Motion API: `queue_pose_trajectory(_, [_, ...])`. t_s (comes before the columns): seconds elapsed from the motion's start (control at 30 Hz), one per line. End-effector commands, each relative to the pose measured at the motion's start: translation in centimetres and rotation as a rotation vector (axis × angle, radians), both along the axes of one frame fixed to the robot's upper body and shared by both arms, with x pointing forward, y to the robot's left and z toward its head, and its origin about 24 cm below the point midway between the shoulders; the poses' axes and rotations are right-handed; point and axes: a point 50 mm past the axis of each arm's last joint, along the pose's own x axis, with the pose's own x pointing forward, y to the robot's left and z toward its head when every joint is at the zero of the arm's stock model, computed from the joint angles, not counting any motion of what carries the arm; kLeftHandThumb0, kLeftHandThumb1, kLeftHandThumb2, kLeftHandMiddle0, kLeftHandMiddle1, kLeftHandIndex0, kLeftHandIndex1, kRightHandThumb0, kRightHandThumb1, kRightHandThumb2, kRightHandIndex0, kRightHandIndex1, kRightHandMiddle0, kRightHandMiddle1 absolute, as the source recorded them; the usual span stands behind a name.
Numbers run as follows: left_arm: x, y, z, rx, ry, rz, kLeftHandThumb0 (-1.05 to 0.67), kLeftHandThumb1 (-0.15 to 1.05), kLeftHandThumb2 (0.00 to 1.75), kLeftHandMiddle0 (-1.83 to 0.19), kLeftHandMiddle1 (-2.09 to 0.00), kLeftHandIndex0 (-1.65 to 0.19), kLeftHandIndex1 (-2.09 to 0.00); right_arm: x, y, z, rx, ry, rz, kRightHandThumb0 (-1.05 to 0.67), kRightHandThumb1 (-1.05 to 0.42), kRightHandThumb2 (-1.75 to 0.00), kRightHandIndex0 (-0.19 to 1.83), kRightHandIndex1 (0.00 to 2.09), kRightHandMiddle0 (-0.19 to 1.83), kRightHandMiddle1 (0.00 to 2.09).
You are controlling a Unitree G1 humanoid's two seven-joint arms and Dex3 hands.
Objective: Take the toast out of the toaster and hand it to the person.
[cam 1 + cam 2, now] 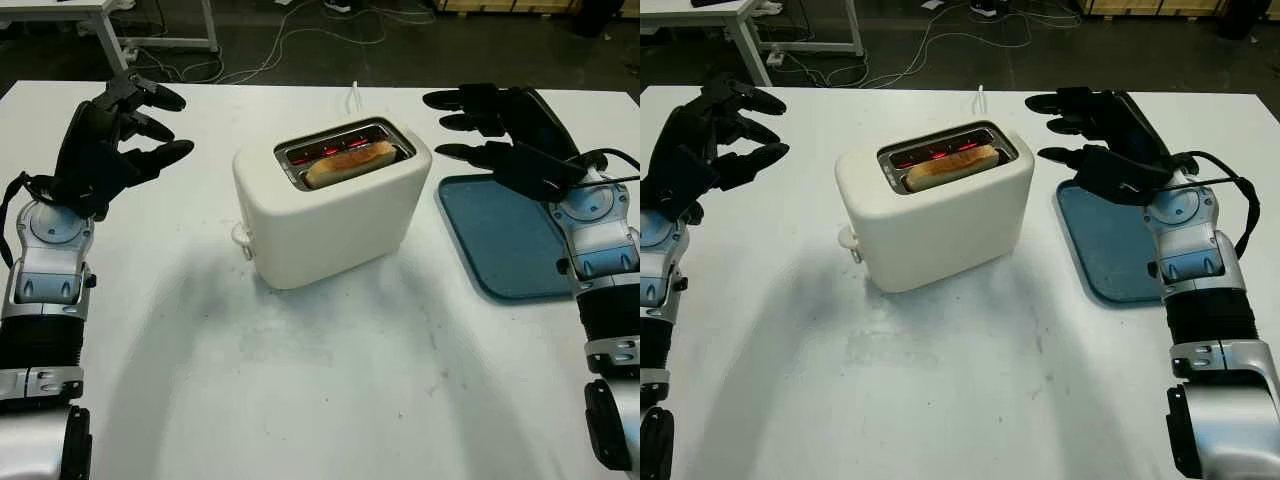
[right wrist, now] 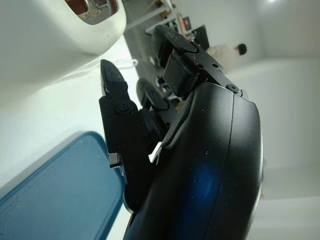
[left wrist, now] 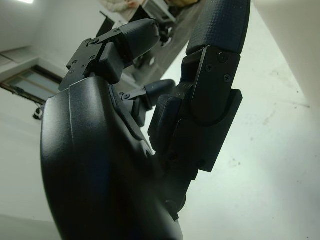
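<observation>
Toast [image 1: 348, 162] sits in toaster [image 1: 330, 210]; both hands [image 1: 110, 140] [image 1: 505, 135] flank it, fingers wide.

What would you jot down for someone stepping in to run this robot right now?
Left hand: open, raised over the table left of the toaster, holding nothing.
Right hand: open, raised right of the toaster, above the blue tray's far end.
Toaster: mid-table, slots glowing red, toast sitting in the nearer slot.
Done: nothing yet; toast untouched.
Left: lift the toast out, then hand it to the person.
</observation>
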Motion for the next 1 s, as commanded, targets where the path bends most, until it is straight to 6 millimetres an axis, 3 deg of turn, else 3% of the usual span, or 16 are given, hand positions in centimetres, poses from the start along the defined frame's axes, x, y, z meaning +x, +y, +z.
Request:
queue_pose_trajectory(0.0, [-0.09, -0.03, -0.03, 0.006, -0.011, -0.003, -0.97, 0.92, 0.09, -0.32, -1.35, -0.28, -1.19, -0.13, -0.03, -0.07, 0.013, -0.007, 0.000, -0.16, -0.92, 0.00, 0.76, 0.01, 0.68, 0.00])
queue_pose_trajectory(0.97, [-0.13, -0.11, -0.12, 0.000, -0.007, 0.009, -0.95, 0.92, 0.08, -0.31, -1.36, -0.27, -1.20, -0.11, 0.06, -0.03, 0.018, -0.010, 0.006, -0.17, -0.92, 0.00, 0.76, 0.01, 0.69, 0.01])
